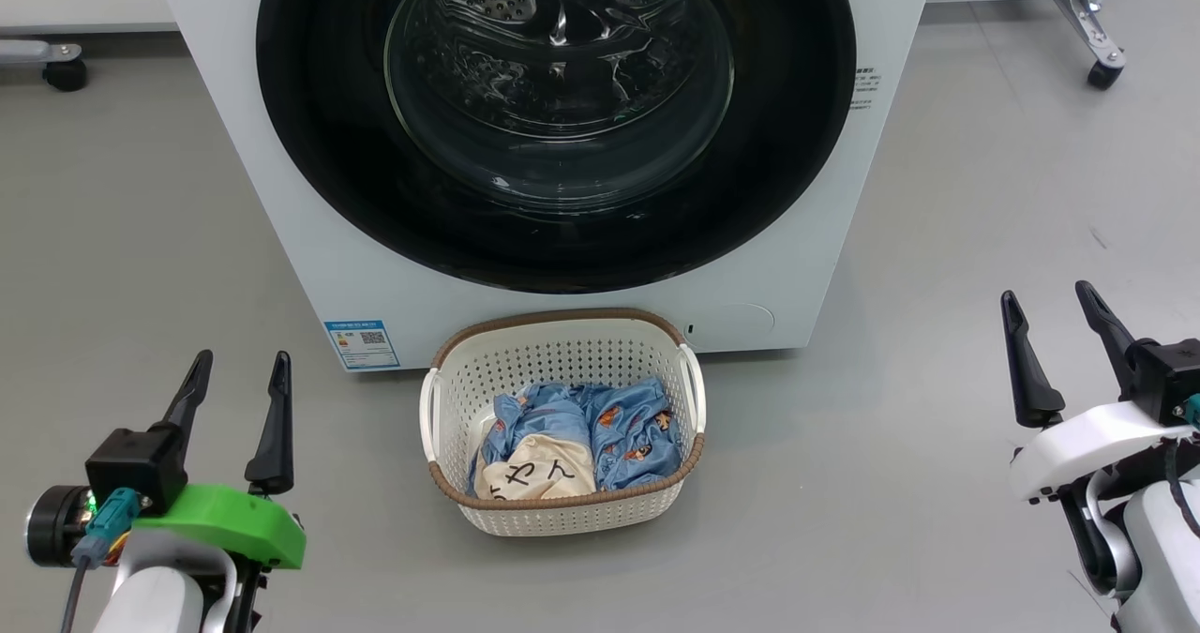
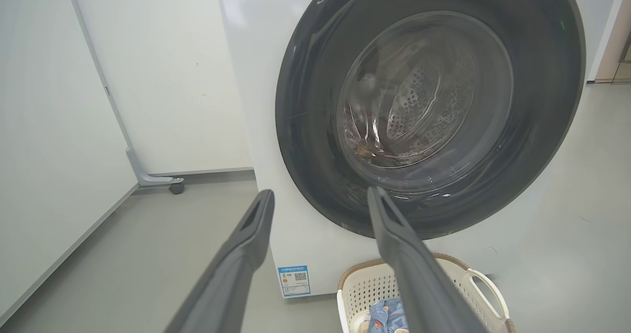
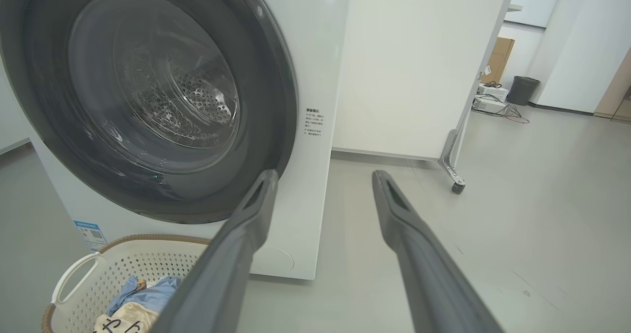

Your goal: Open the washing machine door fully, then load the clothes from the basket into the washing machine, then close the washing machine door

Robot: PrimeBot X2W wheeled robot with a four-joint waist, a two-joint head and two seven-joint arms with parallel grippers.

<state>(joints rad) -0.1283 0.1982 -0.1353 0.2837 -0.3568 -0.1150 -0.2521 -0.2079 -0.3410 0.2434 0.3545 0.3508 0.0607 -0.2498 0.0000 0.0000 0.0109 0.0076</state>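
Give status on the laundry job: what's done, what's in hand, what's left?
Done: nothing yet. The washing machine door sits shut against the washing machine, and the clothes lie in the basket in front. In hand: nothing; left gripper and right gripper hang open, apart from everything. Left: open the door, load the clothes, close the door.

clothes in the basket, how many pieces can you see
2. A light blue printed garment fills the back and right of the basket; a cream cloth with black characters lies at its near left. More may be hidden underneath.
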